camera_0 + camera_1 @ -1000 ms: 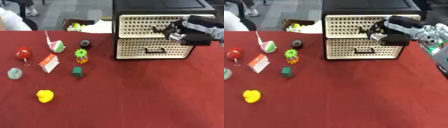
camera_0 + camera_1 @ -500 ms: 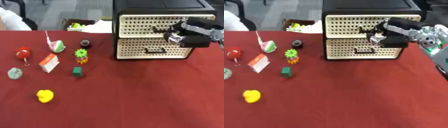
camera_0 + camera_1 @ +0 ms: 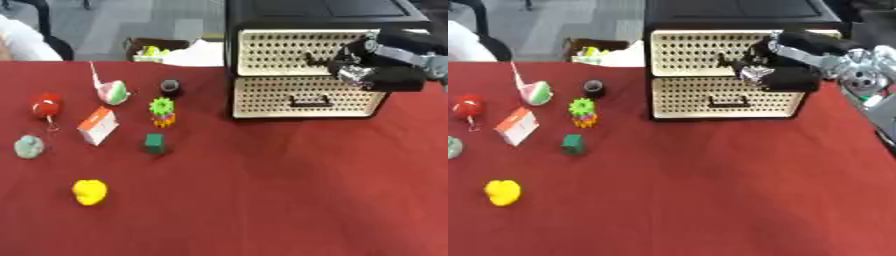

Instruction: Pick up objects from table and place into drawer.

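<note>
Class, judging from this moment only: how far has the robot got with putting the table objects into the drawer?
Nothing looks stowed yet: both drawers appear closed. In hand: the right hand is at the upper drawer's handle, apparently to open it. Left to do: the yellow object, green block, red-and-white box and the other small items all lie on the red table.

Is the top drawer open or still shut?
Shut: the top drawer front sits flush with the lower drawer, right hand at its handle.
</note>
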